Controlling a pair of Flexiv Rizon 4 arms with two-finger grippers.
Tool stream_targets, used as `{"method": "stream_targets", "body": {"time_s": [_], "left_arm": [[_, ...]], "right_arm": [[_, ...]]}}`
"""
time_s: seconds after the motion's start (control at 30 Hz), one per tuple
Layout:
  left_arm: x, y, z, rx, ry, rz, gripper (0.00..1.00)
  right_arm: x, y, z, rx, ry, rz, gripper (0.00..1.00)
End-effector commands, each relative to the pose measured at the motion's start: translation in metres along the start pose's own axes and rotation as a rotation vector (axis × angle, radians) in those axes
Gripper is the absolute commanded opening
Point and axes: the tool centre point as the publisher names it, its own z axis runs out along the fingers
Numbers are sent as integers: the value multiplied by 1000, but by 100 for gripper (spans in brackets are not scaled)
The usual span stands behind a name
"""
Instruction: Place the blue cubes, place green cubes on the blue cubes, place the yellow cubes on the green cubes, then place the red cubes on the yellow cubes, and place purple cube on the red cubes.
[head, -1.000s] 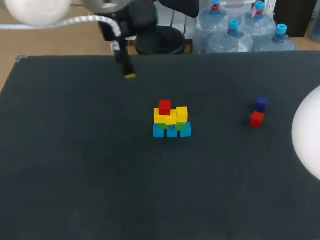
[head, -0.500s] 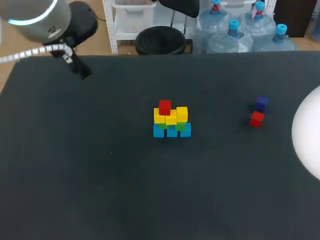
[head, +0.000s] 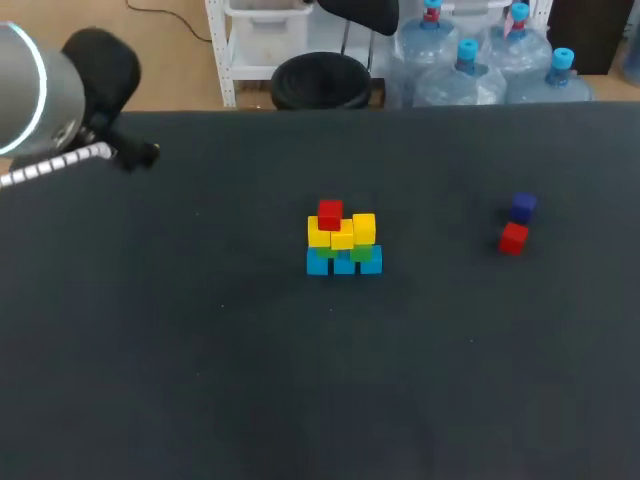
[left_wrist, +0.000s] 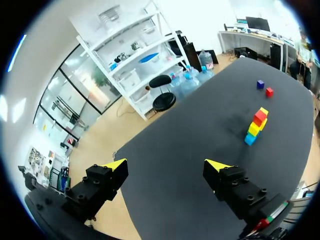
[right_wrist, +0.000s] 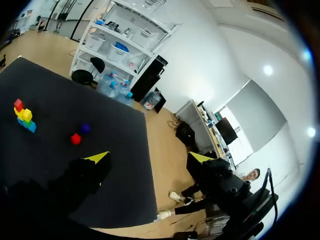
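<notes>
The stack (head: 343, 240) stands at the centre of the frame on the counter (head: 200, 350): blue base, green, yellow, and one red cube (head: 329, 214) on top at its left. A second red cube (head: 513, 238) and the purple cube (head: 523, 208) lie just beside each other at middle right, well apart from the stack. Step in hand: the red layer. Left jaws wide, empty; right jaws wide, empty — both far from the cubes. Likely next move: grip the second red cube and set it beside the first.
</notes>
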Motion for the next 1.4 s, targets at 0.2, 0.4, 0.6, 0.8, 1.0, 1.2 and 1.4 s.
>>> {"method": "stream_targets", "body": {"time_s": [0.2,0.4,0.6,0.8,1.0,1.2,1.4], "left_arm": [[4,1,0,3,-88,-1,100],[4,1,0,3,-88,-1,100],[4,1,0,3,-88,-1,100],[4,1,0,3,-88,-1,100],[4,1,0,3,-88,-1,100],[4,1,0,3,-88,-1,100],[4,1,0,3,-88,-1,100]], "right_arm": [[-8,20,61,-49,111,-104,100],[-10,38,88,-74,114,-224,100],[-27,46,105,-53,96,-349,100],[-51,40,123,-44,109,-363,100],[-65,59,111,-214,72,-467,100],[-60,69,66,-523,-31,-528,100],[-35,53,29,-924,9,-579,100]]}}
